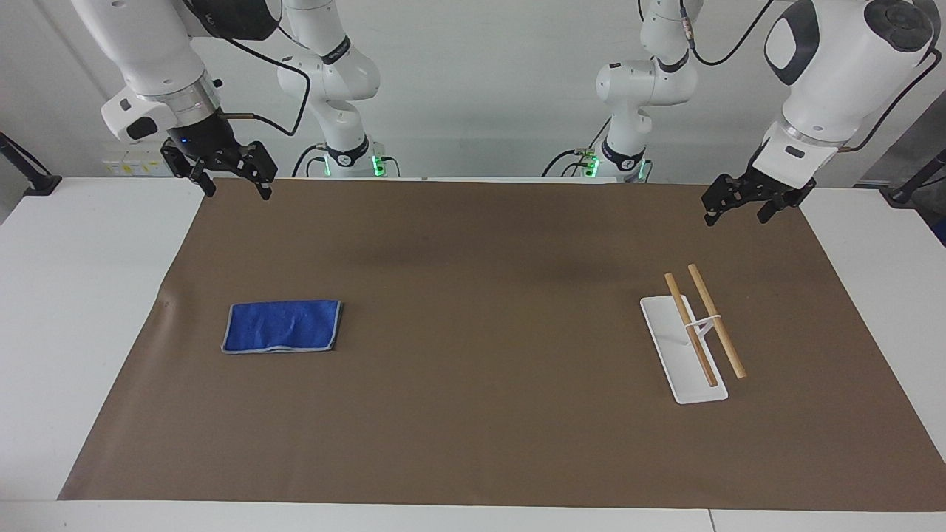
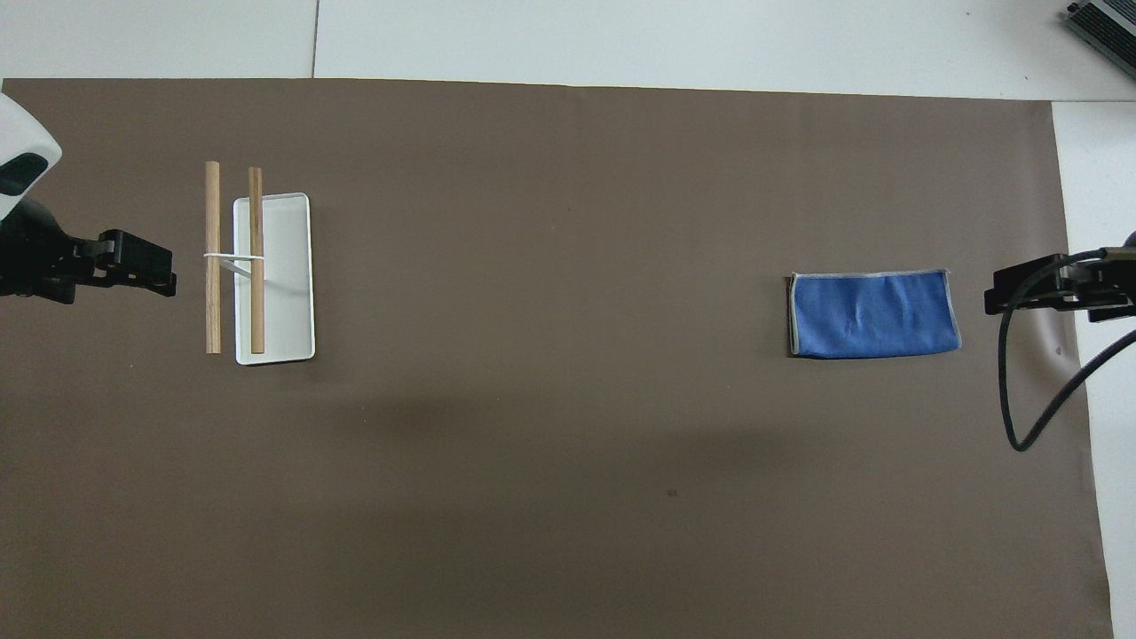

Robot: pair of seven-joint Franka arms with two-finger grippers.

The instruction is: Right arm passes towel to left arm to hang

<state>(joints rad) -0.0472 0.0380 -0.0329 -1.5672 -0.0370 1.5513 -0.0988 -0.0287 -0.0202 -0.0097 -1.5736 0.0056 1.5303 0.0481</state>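
Observation:
The blue towel (image 1: 282,326) (image 2: 874,314) lies folded flat on the brown mat, toward the right arm's end of the table. My right gripper (image 1: 236,191) (image 2: 992,302), with its blue light, hangs open and empty over the mat's edge at that end, apart from the towel. At the left arm's end stands a rack, a white base (image 1: 669,347) (image 2: 288,275) carrying two wooden rods (image 1: 715,320) (image 2: 212,257). My left gripper (image 1: 737,218) (image 2: 164,275) hangs open and empty over the mat's edge beside the rack, touching nothing.
The brown mat (image 1: 473,414) (image 2: 568,444) covers most of the white table (image 1: 81,310). A black cable (image 2: 1021,390) loops down from the right wrist. Black clamp mounts (image 1: 33,181) sit at the table's corners by the robots.

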